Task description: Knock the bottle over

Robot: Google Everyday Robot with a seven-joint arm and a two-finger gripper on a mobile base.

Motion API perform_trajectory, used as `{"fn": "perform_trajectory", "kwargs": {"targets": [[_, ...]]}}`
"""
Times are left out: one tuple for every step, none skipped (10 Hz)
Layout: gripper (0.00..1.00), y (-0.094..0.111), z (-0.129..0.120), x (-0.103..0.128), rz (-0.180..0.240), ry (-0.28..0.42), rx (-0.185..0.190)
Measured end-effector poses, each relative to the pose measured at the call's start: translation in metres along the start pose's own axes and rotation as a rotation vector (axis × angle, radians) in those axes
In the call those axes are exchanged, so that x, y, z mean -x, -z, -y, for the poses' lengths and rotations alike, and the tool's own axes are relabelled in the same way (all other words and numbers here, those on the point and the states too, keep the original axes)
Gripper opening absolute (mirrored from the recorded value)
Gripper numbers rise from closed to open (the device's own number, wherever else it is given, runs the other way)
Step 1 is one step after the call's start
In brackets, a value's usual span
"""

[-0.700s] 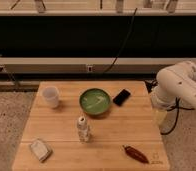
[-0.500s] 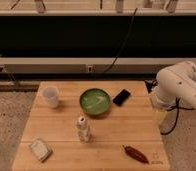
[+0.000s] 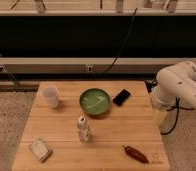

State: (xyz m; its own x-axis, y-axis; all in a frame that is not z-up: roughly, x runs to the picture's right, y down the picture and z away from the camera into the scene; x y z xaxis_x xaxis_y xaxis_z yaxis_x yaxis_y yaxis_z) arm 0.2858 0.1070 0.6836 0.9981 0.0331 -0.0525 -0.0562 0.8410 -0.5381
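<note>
One bottle [image 3: 83,129] stands upright, cap upward; tool [image 3: 160,118] hangs beside the table [image 3: 116,146] right edge, state cannot be told.

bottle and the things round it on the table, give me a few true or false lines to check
1. The bottle stands upright on the table. True.
2. The bottle sits inside the green bowl. False: it stands on the wood in front of the green bowl, apart from it.
3. The gripper is touching the bottle. False: the gripper hangs by the table's right edge, well away from the bottle.
4. A black phone lies just right of the green bowl in the picture. True.
5. The white cup lies on its side. False: the white cup stands upright near the far left corner.
</note>
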Motion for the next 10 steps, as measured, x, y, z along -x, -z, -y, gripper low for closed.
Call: {"fn": "perform_trajectory", "kwargs": {"targets": [[0.8, 0.0, 0.0, 0.0, 0.0, 0.0, 0.0], [0.8, 0.0, 0.0, 0.0, 0.0, 0.0, 0.0], [0.8, 0.0, 0.0, 0.0, 0.0, 0.0, 0.0], [0.8, 0.0, 0.0, 0.0, 0.0, 0.0, 0.0], [0.8, 0.0, 0.0, 0.0, 0.0, 0.0, 0.0], [0.8, 0.0, 0.0, 0.0, 0.0, 0.0, 0.0], [0.8, 0.0, 0.0, 0.0, 0.0, 0.0, 0.0], [0.8, 0.0, -0.001, 0.0, -0.001, 0.002, 0.001], [0.8, 0.0, -0.002, 0.004, -0.005, 0.013, 0.0], [0.8, 0.001, -0.003, 0.01, -0.008, 0.028, -0.002]]}}
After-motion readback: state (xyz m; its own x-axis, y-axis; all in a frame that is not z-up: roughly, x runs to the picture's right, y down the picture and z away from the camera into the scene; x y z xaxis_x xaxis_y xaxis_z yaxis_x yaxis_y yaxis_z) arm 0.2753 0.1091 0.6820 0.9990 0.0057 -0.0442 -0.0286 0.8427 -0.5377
